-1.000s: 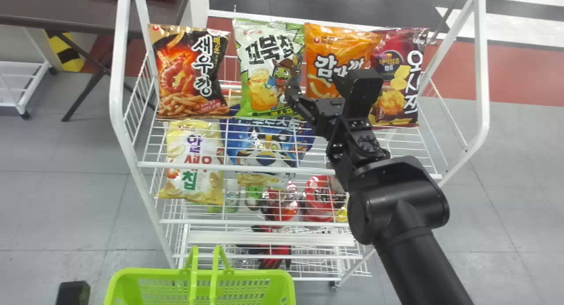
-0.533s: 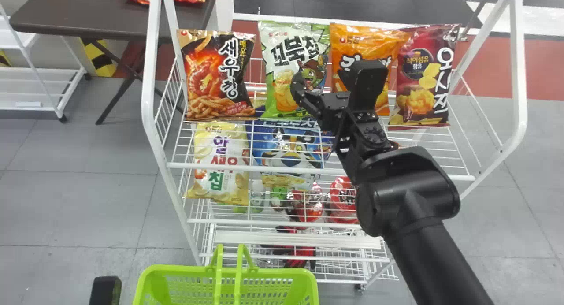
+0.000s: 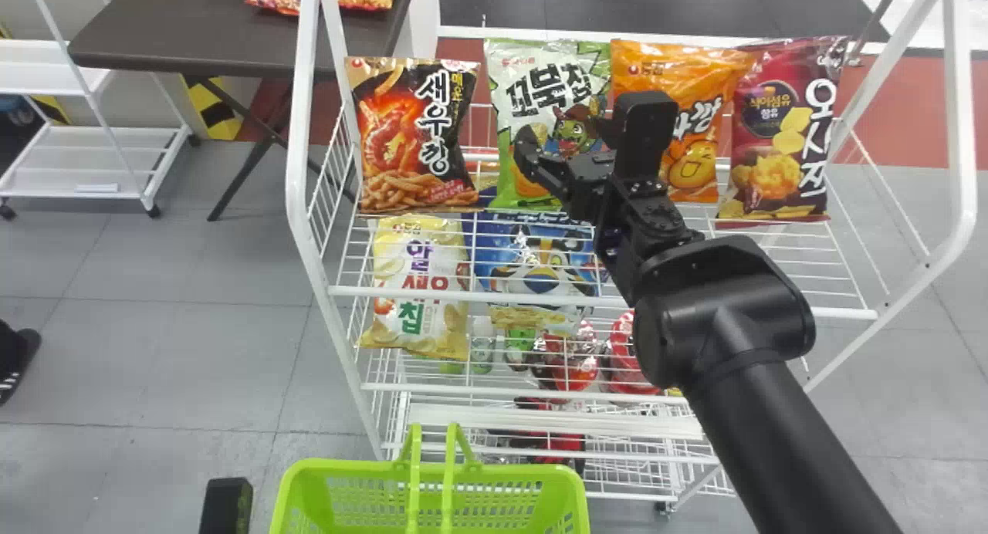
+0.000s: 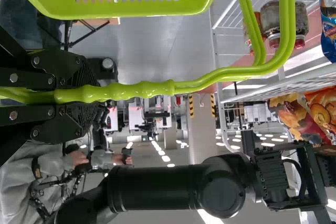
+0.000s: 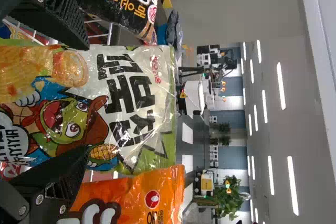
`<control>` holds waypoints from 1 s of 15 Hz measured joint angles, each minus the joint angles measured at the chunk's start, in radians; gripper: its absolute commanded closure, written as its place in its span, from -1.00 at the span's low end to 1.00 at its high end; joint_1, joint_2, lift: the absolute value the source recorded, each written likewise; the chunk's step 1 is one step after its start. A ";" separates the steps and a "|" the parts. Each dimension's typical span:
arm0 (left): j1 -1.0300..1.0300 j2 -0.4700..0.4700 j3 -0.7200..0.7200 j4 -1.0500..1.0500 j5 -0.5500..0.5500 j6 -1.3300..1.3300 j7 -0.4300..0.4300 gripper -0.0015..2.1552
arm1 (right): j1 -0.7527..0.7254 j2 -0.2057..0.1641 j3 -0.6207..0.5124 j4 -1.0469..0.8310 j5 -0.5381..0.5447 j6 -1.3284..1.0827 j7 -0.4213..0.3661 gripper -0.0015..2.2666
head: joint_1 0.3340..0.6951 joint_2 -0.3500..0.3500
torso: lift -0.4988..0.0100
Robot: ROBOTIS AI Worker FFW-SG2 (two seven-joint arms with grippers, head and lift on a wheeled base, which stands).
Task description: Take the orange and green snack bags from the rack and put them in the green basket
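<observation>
Noting your right gripper [image 3: 570, 136] with fingers spread in front of the green snack bag [image 3: 534, 94]; contact can't be told. The bag stands upright on the rack [image 3: 962, 133], orange snack bag [image 3: 691, 152] just to its right. Your left gripper [image 3: 225, 505] pinches the handle [image 4: 136, 92] of the green basket [image 3: 532, 470].

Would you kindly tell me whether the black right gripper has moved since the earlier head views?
Yes, the right gripper has moved left against the white wire rack, from mostly before the orange snack bag toward the green-and-white one.
</observation>
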 measured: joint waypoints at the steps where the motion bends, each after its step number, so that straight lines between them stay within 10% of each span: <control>1: -0.002 0.000 0.000 0.003 0.000 -0.001 -0.001 0.99 | -0.010 0.002 0.003 0.016 0.002 -0.002 -0.002 -0.87 | 1.00 -0.05 | 0.96; 5: -0.013 -0.002 -0.005 0.014 0.001 -0.003 -0.002 0.99 | -0.055 0.006 0.005 0.095 0.025 -0.019 -0.006 -0.77 | 1.00 -0.07 | 0.96; 8: -0.021 -0.002 -0.009 0.023 0.001 -0.006 -0.001 0.99 | -0.071 0.006 0.004 0.127 0.031 -0.029 0.014 0.33 | 1.00 -0.07 | 0.96; 10: -0.024 -0.004 -0.010 0.027 0.000 -0.007 0.001 0.99 | -0.075 0.006 0.004 0.131 0.036 -0.022 0.042 0.73 | 1.00 -0.05 | 0.96; 15: -0.024 -0.005 -0.009 0.029 0.000 -0.004 0.000 0.99 | -0.074 0.005 0.005 0.127 0.042 -0.012 0.054 0.88 | 1.00 -0.04 | 0.96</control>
